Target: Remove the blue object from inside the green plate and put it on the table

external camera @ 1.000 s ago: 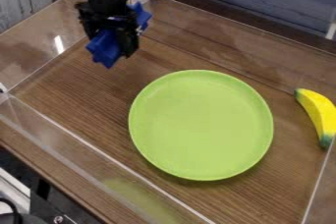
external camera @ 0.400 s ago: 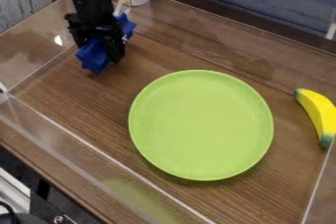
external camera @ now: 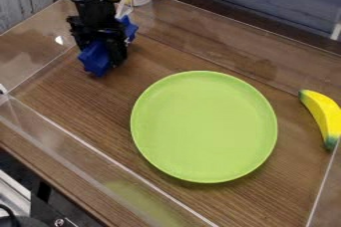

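My gripper [external camera: 102,47] is closed around the block [external camera: 96,59], which lies directly beneath it, long axis slanting across my fingers.

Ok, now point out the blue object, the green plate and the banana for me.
Blue object [external camera: 95,60]: camera view, its lower left end.
Green plate [external camera: 204,127]: camera view, bare middle.
Banana [external camera: 322,117]: camera view, middle of its yellow body.

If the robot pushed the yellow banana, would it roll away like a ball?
Probably not: the yellow banana is long and curved, so it might rock or spin instead. Its smooth, shiny look suggests plastic, so it is likely stiff and could slide easily.
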You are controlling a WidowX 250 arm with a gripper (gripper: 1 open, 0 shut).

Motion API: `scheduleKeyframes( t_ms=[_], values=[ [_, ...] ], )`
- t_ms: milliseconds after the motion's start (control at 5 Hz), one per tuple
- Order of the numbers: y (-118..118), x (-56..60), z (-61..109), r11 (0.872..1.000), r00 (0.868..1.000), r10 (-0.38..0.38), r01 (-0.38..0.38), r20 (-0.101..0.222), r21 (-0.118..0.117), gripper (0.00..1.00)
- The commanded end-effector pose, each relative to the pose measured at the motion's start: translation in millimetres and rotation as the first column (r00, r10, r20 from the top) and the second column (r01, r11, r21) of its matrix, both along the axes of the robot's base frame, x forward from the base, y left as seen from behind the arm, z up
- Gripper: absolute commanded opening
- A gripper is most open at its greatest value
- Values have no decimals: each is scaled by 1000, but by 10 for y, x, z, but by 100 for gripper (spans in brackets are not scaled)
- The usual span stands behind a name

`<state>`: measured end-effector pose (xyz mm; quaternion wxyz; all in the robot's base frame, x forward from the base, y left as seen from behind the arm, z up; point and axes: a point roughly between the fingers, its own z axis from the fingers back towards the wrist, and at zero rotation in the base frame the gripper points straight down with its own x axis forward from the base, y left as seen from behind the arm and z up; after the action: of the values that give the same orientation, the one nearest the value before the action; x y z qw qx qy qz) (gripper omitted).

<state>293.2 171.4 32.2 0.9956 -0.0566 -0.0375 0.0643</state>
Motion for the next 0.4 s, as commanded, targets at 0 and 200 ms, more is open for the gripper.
scheduleKeyframes(
  t_ms=[0, 200],
  values=[
    [97, 106, 185, 999, 998, 10, -12, 59, 33, 0],
    [98, 113, 179, 999, 998, 12, -14, 59, 30, 0]
  ],
)
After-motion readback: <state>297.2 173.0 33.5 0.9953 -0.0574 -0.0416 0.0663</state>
